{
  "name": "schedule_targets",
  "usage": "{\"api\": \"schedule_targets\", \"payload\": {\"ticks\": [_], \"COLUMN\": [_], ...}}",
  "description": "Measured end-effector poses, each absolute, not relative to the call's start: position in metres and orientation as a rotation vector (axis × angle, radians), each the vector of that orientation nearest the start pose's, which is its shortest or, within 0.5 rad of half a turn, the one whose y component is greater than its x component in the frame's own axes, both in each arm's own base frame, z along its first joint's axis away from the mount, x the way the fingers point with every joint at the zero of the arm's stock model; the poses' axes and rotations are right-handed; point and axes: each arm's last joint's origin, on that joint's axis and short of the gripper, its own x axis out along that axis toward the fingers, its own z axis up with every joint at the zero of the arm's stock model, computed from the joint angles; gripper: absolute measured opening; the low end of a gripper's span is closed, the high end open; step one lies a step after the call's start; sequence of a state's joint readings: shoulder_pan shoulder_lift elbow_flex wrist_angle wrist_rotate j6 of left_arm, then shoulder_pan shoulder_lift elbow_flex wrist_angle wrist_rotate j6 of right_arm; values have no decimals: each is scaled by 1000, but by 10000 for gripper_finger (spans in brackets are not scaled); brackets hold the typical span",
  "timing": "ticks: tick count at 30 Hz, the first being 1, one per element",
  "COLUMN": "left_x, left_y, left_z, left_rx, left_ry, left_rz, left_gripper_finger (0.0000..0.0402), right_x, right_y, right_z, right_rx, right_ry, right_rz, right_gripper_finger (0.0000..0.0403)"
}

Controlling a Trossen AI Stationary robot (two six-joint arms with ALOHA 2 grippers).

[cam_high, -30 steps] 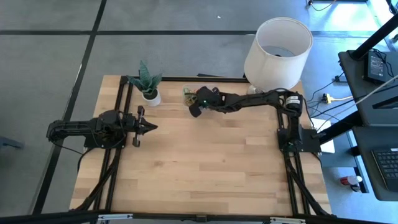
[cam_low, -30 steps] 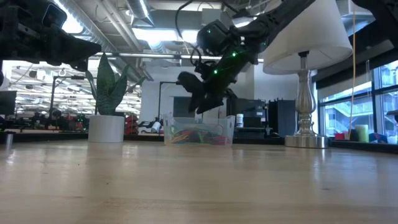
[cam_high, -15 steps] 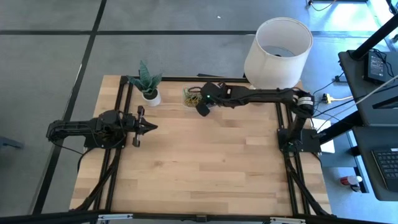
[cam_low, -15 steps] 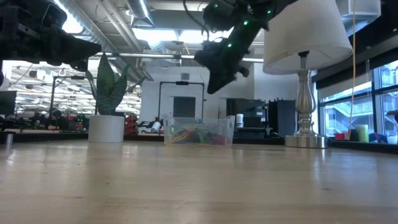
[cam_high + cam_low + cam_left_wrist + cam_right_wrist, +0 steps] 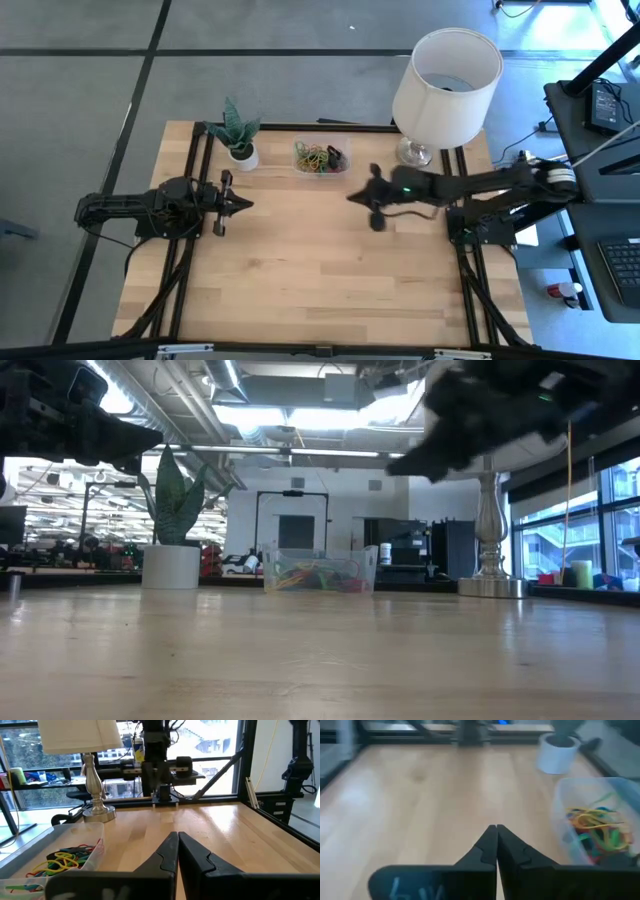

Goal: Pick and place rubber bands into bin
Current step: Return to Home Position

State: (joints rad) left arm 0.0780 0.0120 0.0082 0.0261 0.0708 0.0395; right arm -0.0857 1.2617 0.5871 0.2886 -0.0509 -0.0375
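Observation:
The bin [image 5: 321, 157], a small clear tray, stands near the table's far edge; a tangle of green, yellow and red rubber bands [image 5: 594, 829] lies inside it, also seen in the low view [image 5: 318, 575] and left wrist view [image 5: 57, 861]. My right gripper [image 5: 353, 196] hangs above the table's middle right, shut and empty, on the near right of the bin. My left gripper [image 5: 246, 204] rests at the table's left, shut, pointing level toward the right.
A small white pot with a green plant [image 5: 240, 150] stands left of the bin. A lamp with a white shade [image 5: 446, 85] stands at the far right corner, its metal base [image 5: 490, 586] on the table. Bare wood spans the table's middle and near half.
My right gripper has drawn back from above the bin toward the table's right and near side, rising a little, rolling and tipping up toward level. Its fingers, open over the bin a second ago, have shut. The bin and its bands stay put.

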Motion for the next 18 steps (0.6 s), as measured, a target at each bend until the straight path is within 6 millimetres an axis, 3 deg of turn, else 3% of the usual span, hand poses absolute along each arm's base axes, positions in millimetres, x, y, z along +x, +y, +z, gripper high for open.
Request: {"api": "schedule_targets", "payload": {"ticks": [8, 15, 18], "left_x": [98, 98, 98], "left_y": [6, 6, 6], "left_z": [168, 168, 168], "left_rx": [41, 41, 41], "left_ry": [-22, -22, -22], "left_rz": [8, 8, 7], "left_gripper_finger": [7, 6, 6], "right_x": [186, 155, 147], "right_y": [-8, -6, -8], "right_z": [181, 159, 151], "right_rx": [3, 69, 158], "right_ry": [267, 229, 221], "right_rz": [182, 179, 73], "right_gripper_finger": [2, 2, 1]}}
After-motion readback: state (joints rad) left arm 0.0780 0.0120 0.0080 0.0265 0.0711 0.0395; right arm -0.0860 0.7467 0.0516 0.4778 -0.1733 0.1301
